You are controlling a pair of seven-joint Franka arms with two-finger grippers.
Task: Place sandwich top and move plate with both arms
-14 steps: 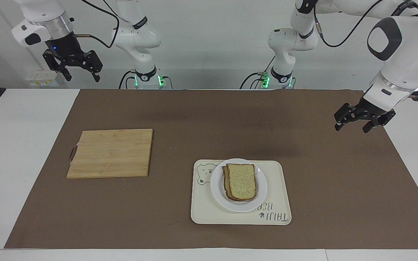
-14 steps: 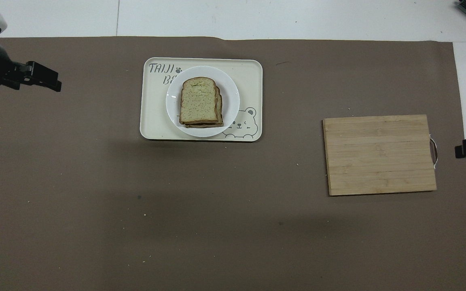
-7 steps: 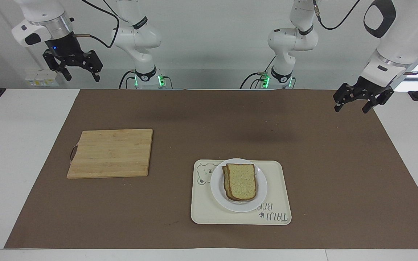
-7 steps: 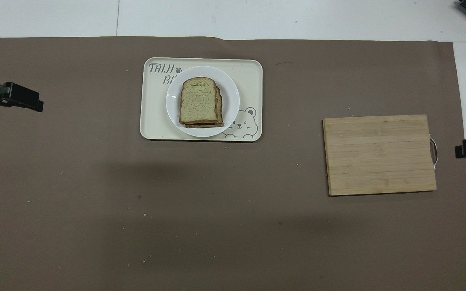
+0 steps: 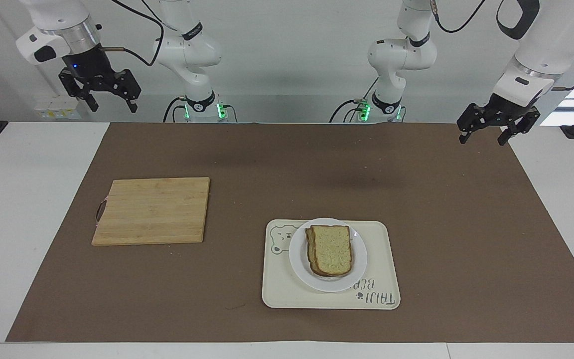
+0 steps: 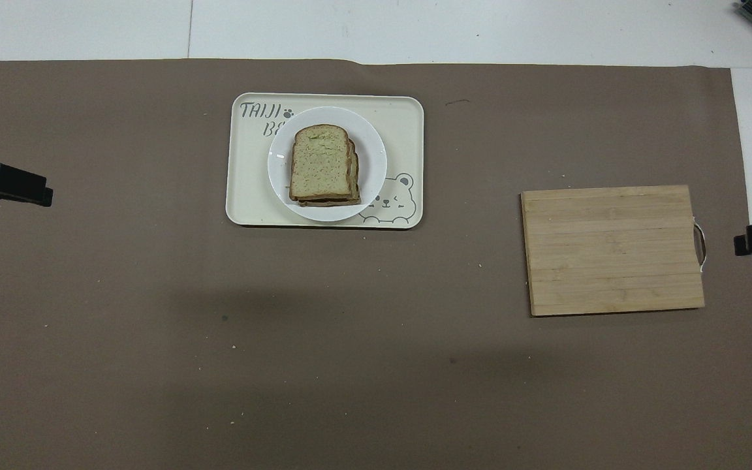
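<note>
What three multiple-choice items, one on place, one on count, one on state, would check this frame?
1. Where is the plate?
A. on the cutting board
B. on the tray
C. on the bare mat

2. How many wooden cutting boards are on the table?
A. one
B. two
C. three

3. What state is the left gripper in?
A. shut on the plate
B. shut on the sandwich top
C. open and holding nothing

Key: 1 B, the cream tray's rim shows all around the plate. 2 A, only one board lies there. 3 C, its fingers are spread in the air, while the sandwich top lies on the plate.
</note>
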